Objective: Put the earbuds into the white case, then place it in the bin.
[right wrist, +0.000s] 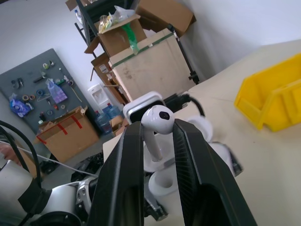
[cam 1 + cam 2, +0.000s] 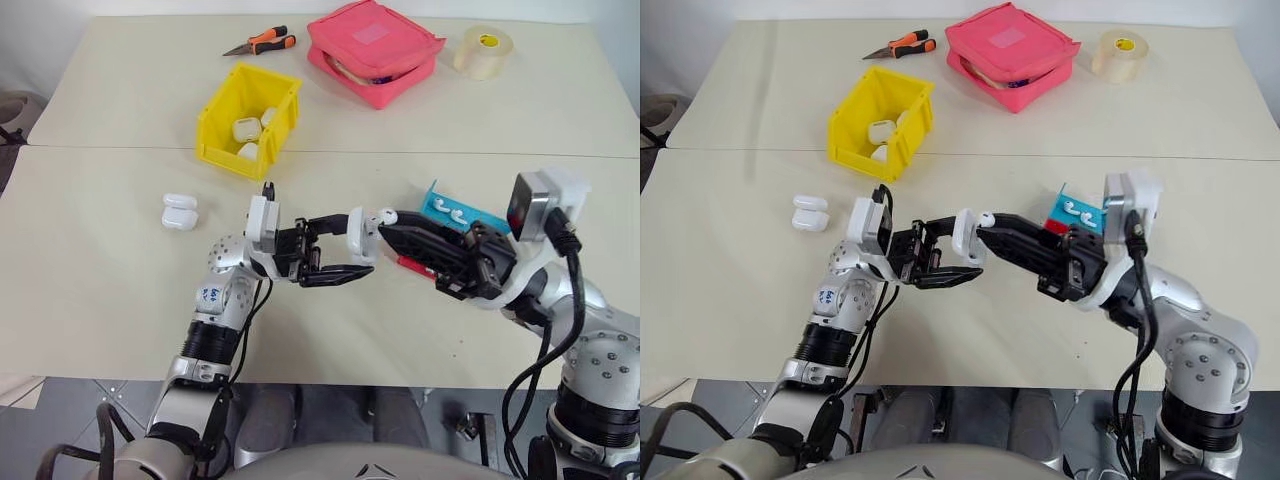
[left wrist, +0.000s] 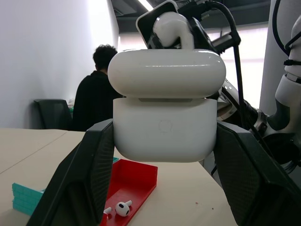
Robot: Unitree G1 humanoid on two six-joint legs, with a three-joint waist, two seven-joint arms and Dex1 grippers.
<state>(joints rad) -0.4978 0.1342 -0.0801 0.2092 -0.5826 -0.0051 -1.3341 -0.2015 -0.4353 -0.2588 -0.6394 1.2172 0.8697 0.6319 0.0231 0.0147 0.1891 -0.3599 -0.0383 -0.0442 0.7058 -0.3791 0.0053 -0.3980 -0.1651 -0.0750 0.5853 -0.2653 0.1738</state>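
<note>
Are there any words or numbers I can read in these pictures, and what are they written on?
None can be read.
Left arm: a small blue mark, too small to read.
Tape roll: a yellow label inside, too blurred to read.
White case: a plain circle, no letters.
Pink pouch: a blank patch.

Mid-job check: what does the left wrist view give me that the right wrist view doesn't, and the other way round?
Left wrist view alone: the red tray with an earbud lying in it, a teal block, and a seated person in the background.

Right wrist view alone: the yellow bin, and cardboard boxes on shelving.

Both: the white case held in the left pincer with its lid open, and the earbud clamped in the right pincer, poised at the case's opening.
</note>
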